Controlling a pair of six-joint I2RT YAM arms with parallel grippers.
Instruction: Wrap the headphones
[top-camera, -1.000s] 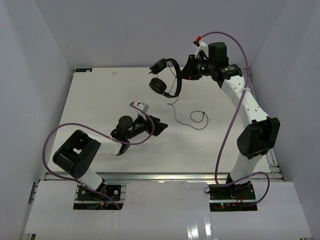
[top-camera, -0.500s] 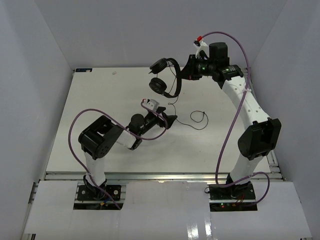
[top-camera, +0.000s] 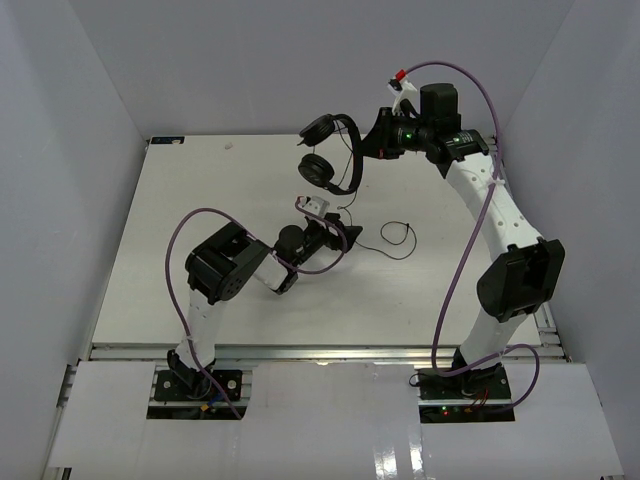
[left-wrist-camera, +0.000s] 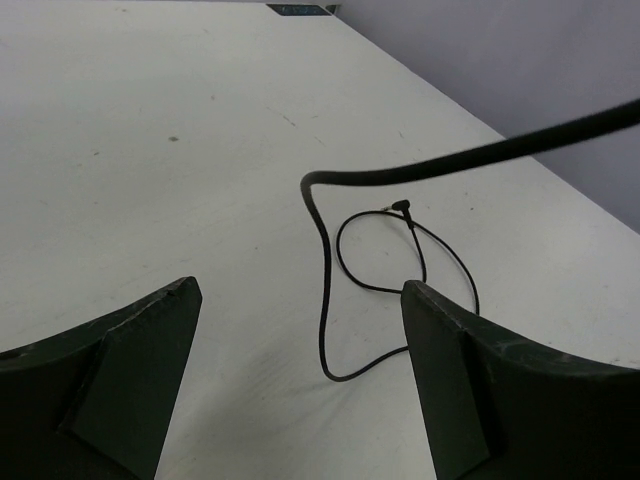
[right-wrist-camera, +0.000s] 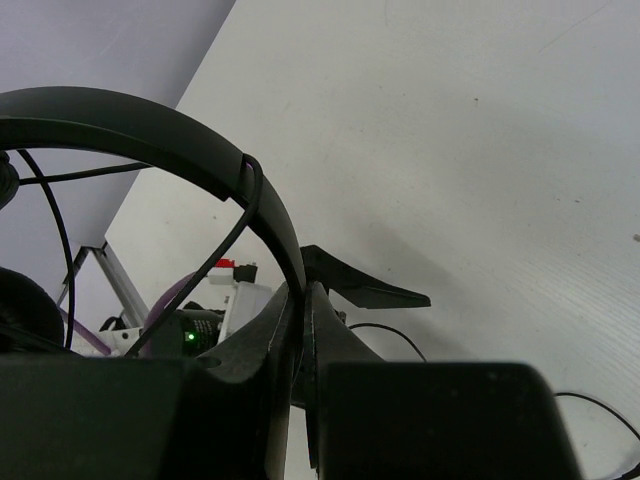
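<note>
The headphones (top-camera: 335, 152) hang above the far middle of the table, held by the thin headband (right-wrist-camera: 150, 125), with both earpads to the left. My right gripper (top-camera: 373, 146) (right-wrist-camera: 303, 292) is shut on the headband. The thin black cord (top-camera: 350, 222) (left-wrist-camera: 323, 260) drops to the table and ends in a loose loop (top-camera: 398, 235) with the plug (left-wrist-camera: 401, 208). My left gripper (top-camera: 346, 237) (left-wrist-camera: 298, 292) stands open low over the table, and a bend of the cord lies between and just beyond its fingers without touching them.
The white table (top-camera: 190, 220) is boxed in by grey walls on three sides. Purple robot cables (top-camera: 470, 250) loop along both arms. The left arm's wrist (right-wrist-camera: 225, 310) shows below the headband in the right wrist view.
My left arm has swung forward and right, bringing its gripper up to the cord on the table, with its jaws now wider apart. The right arm and the headphones have stayed put.
</note>
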